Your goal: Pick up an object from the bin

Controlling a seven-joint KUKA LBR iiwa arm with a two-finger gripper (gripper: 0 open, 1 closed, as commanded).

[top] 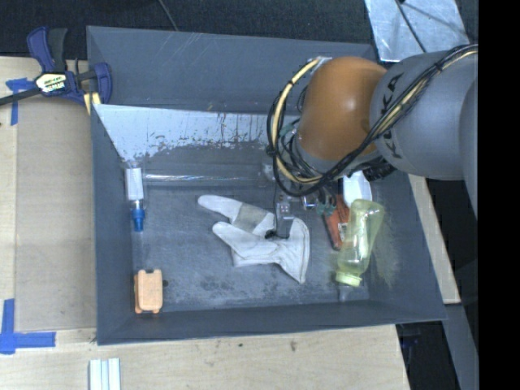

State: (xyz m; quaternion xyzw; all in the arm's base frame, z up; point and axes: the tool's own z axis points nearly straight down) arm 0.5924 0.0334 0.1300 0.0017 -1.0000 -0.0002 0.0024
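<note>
Orange cover (pixel 341 112) on the arm's wrist is closest to the lens. It sits over the back right of the bin (pixel 110 242), with black and yellow cables (pixel 284 140) looped round its left side.

The tool (pixel 282 222) pokes down below it into the middle of the bin. Its tip is right at a crumpled white glove (pixel 248 246). It looks like it's touching, but I can't confirm. I also can't tell how far open the tool is, or whether it has hold of anything, since it's too small and half tucked under the cables.

The glove lies mid-floor, spread from left of the tool round to its front right, with one flap trailing toward the front wall.

Right of the tool:
- Small red-orange thing (pixel 334 226), just beside the tool. I can't make out what it is.
- Clear yellowish bottle (pixel 357 246) touching or nearly touching it, lying along the right wall with one end toward the front.
- White piece (pixel 355 192) behind the bottle, partly under the arm.

Left side, well apart from the tool:
- Clear tube with a blue tip (pixel 135 197) along the left wall.
- Orange block (pixel 149 291) in the front left corner.
</note>
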